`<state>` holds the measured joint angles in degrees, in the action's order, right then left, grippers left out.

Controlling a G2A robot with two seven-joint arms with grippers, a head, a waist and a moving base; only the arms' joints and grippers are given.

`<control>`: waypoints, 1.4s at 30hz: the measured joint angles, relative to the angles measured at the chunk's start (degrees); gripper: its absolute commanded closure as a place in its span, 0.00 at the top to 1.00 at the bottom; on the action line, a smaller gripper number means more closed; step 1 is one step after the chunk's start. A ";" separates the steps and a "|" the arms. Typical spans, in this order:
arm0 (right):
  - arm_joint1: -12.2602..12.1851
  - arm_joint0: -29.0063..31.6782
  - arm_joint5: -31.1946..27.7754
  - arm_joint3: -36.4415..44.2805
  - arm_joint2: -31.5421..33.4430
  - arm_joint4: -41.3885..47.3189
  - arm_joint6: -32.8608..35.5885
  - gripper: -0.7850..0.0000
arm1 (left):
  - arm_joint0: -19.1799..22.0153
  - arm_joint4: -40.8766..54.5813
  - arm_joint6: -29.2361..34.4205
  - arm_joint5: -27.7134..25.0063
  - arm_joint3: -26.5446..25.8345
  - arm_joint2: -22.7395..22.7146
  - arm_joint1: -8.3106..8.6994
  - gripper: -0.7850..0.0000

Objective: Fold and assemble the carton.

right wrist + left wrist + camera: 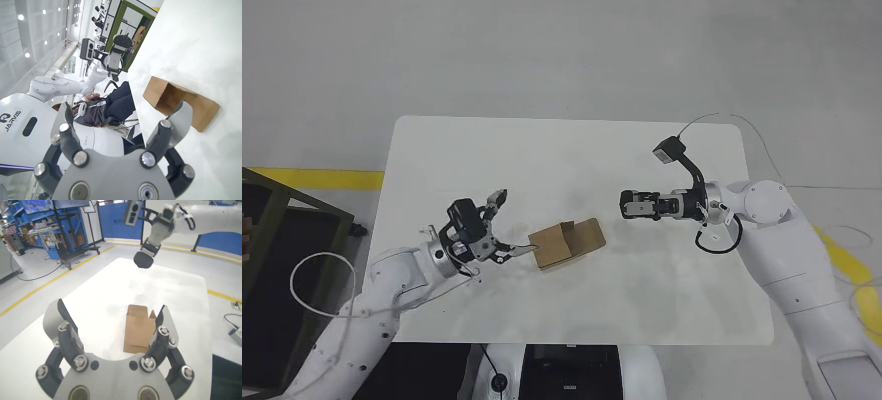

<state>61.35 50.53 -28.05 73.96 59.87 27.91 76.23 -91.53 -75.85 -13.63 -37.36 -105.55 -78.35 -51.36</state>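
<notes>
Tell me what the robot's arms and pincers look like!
The left arm and right arm are smooth white shells with black joints. The left pincer and right pincer each have two curved silver fingers with black pads, bolted to a silver plate. A black cable loops at the right wrist.

A factory-style robotics lab: blue storage racks (80, 226), yellow floor lines (47, 285), blue partitions (117, 222).
</notes>
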 measured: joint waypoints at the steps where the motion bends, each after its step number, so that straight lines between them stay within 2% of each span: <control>1: 0.00 0.00 0.00 0.00 0.00 0.00 0.00 1.00 | 0.31 -0.97 0.30 -0.88 0.07 0.71 -0.04 1.00; 4: 0.00 0.00 0.00 0.00 0.00 0.00 0.00 1.00 | 1.33 -2.11 2.22 -2.10 0.06 2.13 -0.16 1.00; 16: 0.00 0.00 0.00 0.00 0.00 0.00 0.00 1.00 | 1.29 -2.05 2.15 -1.99 0.08 2.10 -0.17 1.00; 21: 0.00 0.00 0.00 0.00 0.00 0.00 0.00 1.00 | 1.51 -0.99 4.15 0.22 1.86 3.30 -0.57 1.00; 28: 0.00 0.00 0.00 0.00 0.00 0.00 0.00 1.00 | 3.39 -4.68 -2.14 -4.25 8.74 6.94 -0.99 1.00; 34: 0.00 0.00 0.00 0.00 0.00 0.00 0.00 1.00 | 2.37 -11.53 -8.54 -2.58 11.68 7.97 -0.91 1.00; 37: 0.00 0.00 0.00 0.00 0.00 0.00 0.00 1.00 | 2.06 -13.14 -8.74 -2.77 11.76 7.72 -0.62 1.00; 40: 0.00 0.00 0.00 0.00 0.00 0.00 0.00 1.00 | 2.10 -12.94 -9.33 -3.42 13.10 4.74 -0.21 1.00; 42: 0.00 0.00 0.00 0.00 0.00 0.00 0.00 1.00 | 2.10 -12.92 -9.35 -3.41 13.12 4.53 -0.24 1.00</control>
<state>61.35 50.53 -28.05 73.96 59.87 27.91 76.23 -89.43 -88.78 -22.98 -40.77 -92.43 -73.82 -51.60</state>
